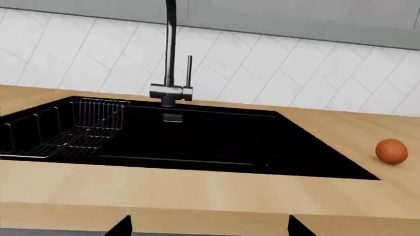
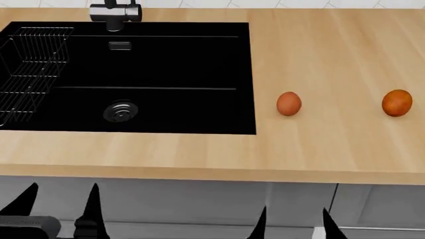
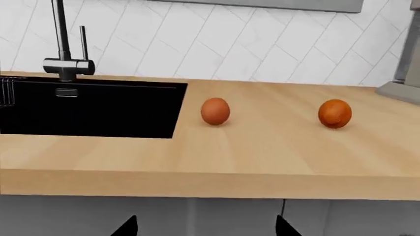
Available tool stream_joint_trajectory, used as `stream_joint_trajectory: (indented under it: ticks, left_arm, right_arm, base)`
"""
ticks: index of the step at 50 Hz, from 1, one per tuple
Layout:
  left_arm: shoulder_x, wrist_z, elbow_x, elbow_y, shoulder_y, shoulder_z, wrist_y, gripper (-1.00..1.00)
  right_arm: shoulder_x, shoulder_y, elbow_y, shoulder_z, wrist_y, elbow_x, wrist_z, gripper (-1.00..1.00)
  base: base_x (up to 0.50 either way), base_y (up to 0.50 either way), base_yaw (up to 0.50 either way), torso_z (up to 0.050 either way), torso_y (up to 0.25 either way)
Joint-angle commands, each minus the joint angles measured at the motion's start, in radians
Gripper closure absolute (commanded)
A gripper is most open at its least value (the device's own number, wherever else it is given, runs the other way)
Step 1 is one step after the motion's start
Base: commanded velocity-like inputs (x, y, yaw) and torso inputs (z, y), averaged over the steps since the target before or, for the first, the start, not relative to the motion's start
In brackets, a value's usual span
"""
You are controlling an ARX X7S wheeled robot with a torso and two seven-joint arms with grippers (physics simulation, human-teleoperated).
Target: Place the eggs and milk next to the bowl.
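Two brown-orange eggs lie on the wooden counter right of the sink. One egg (image 2: 288, 103) is close to the sink's right edge and the other egg (image 2: 397, 103) lies farther right. Both show in the right wrist view, the near-sink egg (image 3: 215, 111) and the farther egg (image 3: 335, 113). One egg (image 1: 392, 151) shows in the left wrist view. My left gripper (image 2: 61, 199) (image 1: 208, 227) and right gripper (image 2: 294, 221) (image 3: 205, 227) are open and empty, low in front of the counter's front edge. The milk and the bowl are out of view.
A black sink (image 2: 166, 59) is set into the wooden counter (image 2: 319, 50), with a wire rack (image 2: 30, 64) at its left end and a dark faucet (image 2: 114, 12) behind it. A grey object (image 3: 400, 91) stands at the counter's far right. Grey cabinet fronts (image 2: 199, 199) are below.
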Motion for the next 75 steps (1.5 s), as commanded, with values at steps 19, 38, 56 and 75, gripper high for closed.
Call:
stream_joint_trajectory:
  ticks: [19, 38, 56, 75]
  left_arm:
    - [-0.138, -0.045, -0.267, 0.203, -0.502, -0.111, -0.581, -1.0]
    - [-0.176, -0.014, -0.265, 0.097, -0.57, -0.117, -0.572, -1.0]
    - [-0.176, -0.009, -0.261, 0.098, -0.551, -0.085, -0.562, -1.0]
    - [-0.17, -0.013, -0.276, 0.102, -0.548, -0.068, -0.575, -1.0]
  right_arm:
    - [0.175, 0.379, -0.344, 0.112, 0.595, 0.082, -0.003, -1.0]
    - [0.201, 0.565, -0.331, 0.128, 0.72, 0.162, -0.062, -1.0]
    - [0.208, 0.559, -0.339, 0.131, 0.726, 0.187, -0.079, -1.0]
    - [0.215, 0.561, -0.353, 0.126, 0.745, 0.21, -0.089, -1.0]
  base:
    - [0.0, 0.0, 0.0, 0.0, 0.0]
    - [0.0, -0.01, 0.0, 0.0, 0.0]
    - [0.0, -0.49, 0.0, 0.0, 0.0]
    - [0.0, -0.5, 0.0, 0.0, 0.0]
